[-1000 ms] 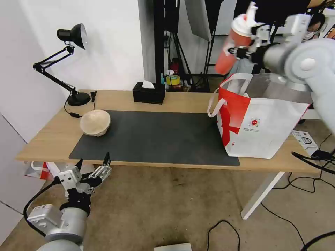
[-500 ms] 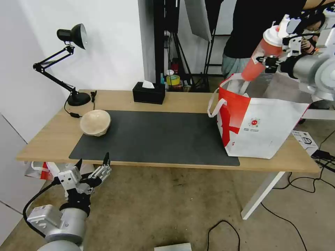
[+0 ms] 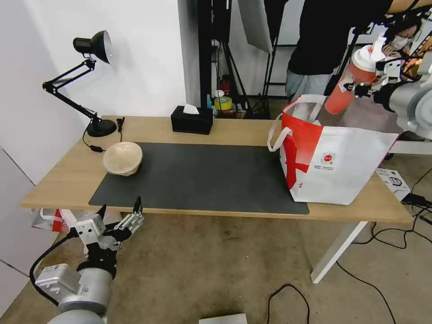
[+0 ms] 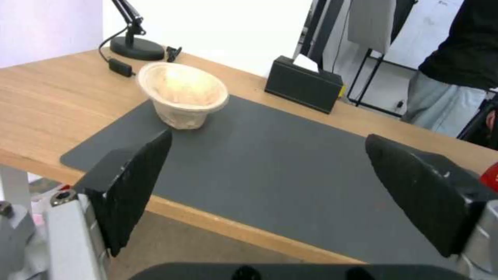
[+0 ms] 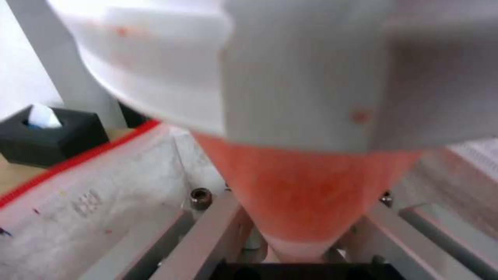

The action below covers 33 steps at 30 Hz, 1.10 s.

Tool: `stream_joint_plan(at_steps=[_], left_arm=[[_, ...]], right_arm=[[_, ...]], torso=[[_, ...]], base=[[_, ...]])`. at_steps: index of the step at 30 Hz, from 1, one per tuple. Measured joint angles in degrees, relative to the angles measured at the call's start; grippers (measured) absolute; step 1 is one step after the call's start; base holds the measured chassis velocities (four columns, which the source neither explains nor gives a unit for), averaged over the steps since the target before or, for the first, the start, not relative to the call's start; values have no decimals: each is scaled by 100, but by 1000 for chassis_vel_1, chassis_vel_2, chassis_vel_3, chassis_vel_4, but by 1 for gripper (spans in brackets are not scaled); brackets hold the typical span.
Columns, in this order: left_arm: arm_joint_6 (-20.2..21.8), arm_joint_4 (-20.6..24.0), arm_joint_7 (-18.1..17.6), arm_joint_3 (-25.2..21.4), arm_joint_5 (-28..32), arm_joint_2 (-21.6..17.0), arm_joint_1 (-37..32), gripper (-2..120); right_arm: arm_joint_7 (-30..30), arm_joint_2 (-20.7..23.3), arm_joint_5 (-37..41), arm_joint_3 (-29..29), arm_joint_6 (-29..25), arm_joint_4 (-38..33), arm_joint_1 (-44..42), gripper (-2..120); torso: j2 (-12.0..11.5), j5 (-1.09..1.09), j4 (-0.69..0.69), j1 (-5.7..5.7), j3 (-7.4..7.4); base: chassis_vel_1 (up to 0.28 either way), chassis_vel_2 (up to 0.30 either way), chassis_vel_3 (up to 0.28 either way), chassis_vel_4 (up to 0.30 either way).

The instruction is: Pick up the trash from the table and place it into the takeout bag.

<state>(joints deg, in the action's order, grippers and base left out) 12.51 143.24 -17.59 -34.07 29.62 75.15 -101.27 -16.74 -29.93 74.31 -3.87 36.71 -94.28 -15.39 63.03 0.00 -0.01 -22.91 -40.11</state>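
My right gripper (image 3: 366, 85) is shut on the red white-lidded cup (image 3: 351, 83), holding it tilted above the open mouth of the takeout bag (image 3: 342, 157) at the table's right end. In the right wrist view the cup (image 5: 306, 186) hangs over the bag's foil lining (image 5: 93, 202). A beige pulp bowl (image 3: 122, 157) rests on the left edge of the dark grey mat (image 3: 202, 180); the left wrist view shows that bowl (image 4: 183, 97) beyond the fingers. My left gripper (image 3: 119, 210) is held open in front of the table's front edge, left of centre.
A black tissue box (image 3: 192, 119) stands at the table's (image 3: 63, 177) back edge and a black desk lamp (image 3: 92, 49) at the back left. A person stands behind the bag. Cables lie on the floor to the right.
My right arm has carried the red cup rightward and down, from above the left part of the bag to over the middle of its opening. The left arm and the bowl have not moved.
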Motion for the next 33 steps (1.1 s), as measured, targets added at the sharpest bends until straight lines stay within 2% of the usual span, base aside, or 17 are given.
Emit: stream_joint_plan(at_steps=[8,20,22,23,26,28,32,33], left_arm=[[-1,0,-11,-1,19,-14,-2,100],[-14,0,-25,-9,35,-25,-19,100],[-15,0,-26,-4,37,-21,-18,100],[-15,0,-26,-4,37,-21,-18,100],[-16,0,-27,-2,39,-22,-10,100],[-17,0,-28,-2,40,-24,-6,100],[-17,0,-29,2,48,-33,15,100],[-17,0,-29,2,48,-33,15,100]], right_arm=[[-265,-304,-343,234,-115,245,-27,3],[-693,-604,-338,390,-76,477,8,3],[-819,-633,-299,415,-9,471,10,11],[-819,-633,-299,415,-9,471,10,11],[-966,-652,-186,444,77,465,52,26],[-980,-652,-152,453,90,462,69,30],[-998,-631,-50,486,166,401,134,48],[-998,-631,-50,486,166,401,134,48]], torso=[[0,0,1,0,0],[0,-1,1,0,0],[0,0,1,0,0],[0,0,1,0,0],[0,-1,1,0,0],[0,-1,1,0,0],[-1,-1,1,-1,0],[-1,-1,1,-1,0]], base=[[0,0,0,0],[0,0,0,0],[0,0,0,0],[0,0,0,0],[0,0,0,0],[0,0,0,0],[0,0,0,0],[0,0,0,0]])
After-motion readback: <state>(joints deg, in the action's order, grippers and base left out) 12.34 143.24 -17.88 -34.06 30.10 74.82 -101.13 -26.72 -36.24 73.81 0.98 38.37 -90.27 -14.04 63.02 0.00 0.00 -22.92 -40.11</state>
